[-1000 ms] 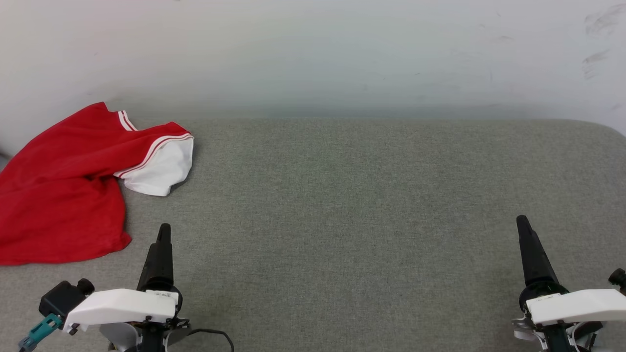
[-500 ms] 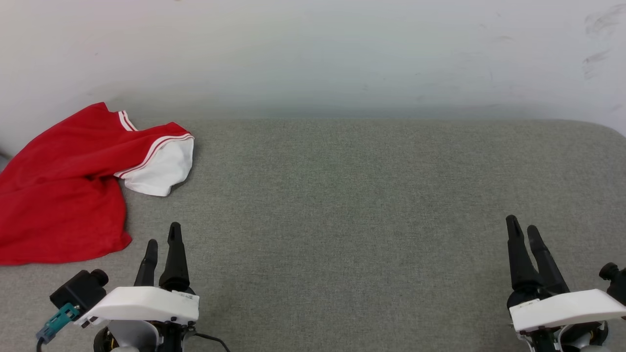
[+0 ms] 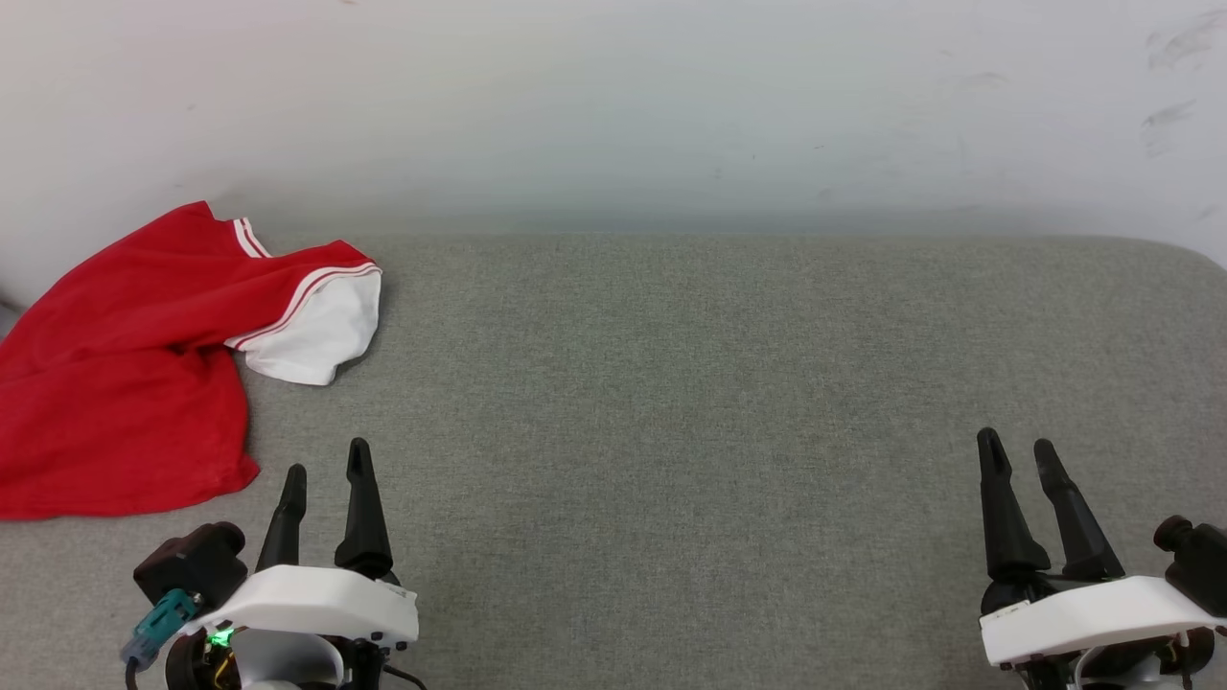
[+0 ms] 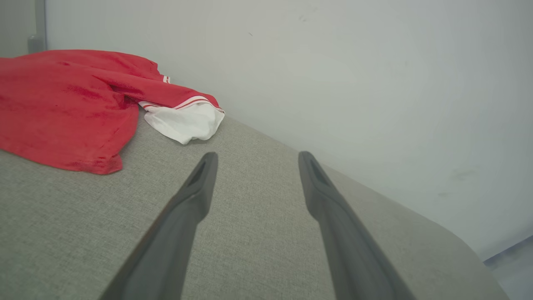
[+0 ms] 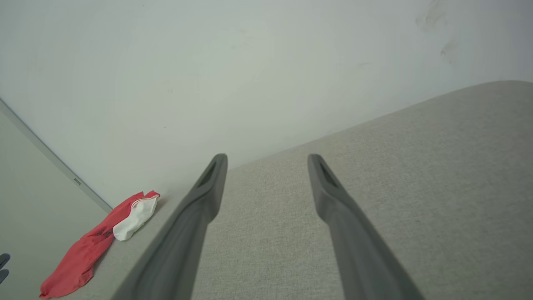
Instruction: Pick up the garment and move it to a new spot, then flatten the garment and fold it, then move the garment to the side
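Observation:
The garment (image 3: 115, 374) lies crumpled at the far left of the grey table, red with one white sleeve (image 3: 321, 335) and striped trim turned toward the middle; its "23" lettering is hidden. In the left wrist view the garment (image 4: 66, 108) sits up and to the left of my fingers. It appears small at the lower left of the right wrist view, garment (image 5: 95, 241). My left gripper (image 3: 326, 465) stands open just right of the garment's near hem, not touching it. My right gripper (image 3: 1014, 448) is open at the lower right, holding nothing.
A grey fabric-covered table (image 3: 671, 402) spans the view, its far edge against a pale wall (image 3: 613, 105). The table's rounded far-right corner (image 3: 1189, 254) shows at the right edge.
Both grippers stayed open, and both arms drew slightly back toward the bottom of the view. The garment has not moved.

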`<state>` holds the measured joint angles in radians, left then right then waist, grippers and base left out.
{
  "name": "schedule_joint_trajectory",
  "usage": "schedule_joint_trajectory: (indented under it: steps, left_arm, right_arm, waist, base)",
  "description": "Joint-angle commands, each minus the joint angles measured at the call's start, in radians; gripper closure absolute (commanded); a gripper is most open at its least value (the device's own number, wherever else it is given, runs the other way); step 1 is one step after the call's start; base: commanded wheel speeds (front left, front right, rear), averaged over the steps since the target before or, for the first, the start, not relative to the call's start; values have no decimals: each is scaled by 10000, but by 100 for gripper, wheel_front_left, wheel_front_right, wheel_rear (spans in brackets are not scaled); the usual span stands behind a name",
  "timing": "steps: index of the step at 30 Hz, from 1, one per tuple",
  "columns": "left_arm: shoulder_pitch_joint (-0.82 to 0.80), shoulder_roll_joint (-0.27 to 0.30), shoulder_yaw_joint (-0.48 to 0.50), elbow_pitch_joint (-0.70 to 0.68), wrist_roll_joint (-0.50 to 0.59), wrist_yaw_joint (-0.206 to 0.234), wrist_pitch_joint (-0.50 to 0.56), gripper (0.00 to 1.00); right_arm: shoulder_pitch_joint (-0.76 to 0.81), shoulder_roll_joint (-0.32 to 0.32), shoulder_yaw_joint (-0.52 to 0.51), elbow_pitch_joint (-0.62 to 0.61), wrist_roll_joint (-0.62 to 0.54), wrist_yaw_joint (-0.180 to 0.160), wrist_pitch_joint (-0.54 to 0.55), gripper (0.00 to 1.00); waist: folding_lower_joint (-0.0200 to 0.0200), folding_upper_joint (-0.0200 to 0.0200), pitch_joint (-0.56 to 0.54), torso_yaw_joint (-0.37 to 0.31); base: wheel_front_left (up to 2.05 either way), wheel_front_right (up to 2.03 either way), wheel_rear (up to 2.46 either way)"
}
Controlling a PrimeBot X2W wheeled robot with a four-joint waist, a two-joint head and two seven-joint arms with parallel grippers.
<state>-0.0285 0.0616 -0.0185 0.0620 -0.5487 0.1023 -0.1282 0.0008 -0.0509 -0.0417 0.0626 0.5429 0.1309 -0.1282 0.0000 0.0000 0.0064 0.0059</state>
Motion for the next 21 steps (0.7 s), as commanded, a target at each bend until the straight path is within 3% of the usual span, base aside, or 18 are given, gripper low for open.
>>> schedule_joint_trajectory:
  steps: [1,21]
  left_arm:
    - [-45,92,-49,-162,253,74,-113,0]
    - [-9,514,-919,-418,2337,770,-611,0]
  right_arm:
    - [-28,6,23,-181,-278,-2,-96,0]
    - [115,8,104,-448,-2588,-2,-599,0]
  waist:
    - [0,0,-1,1]
    - [0,0,15,48]
  base:
    - [0,0,0]
    - [0,0,0]
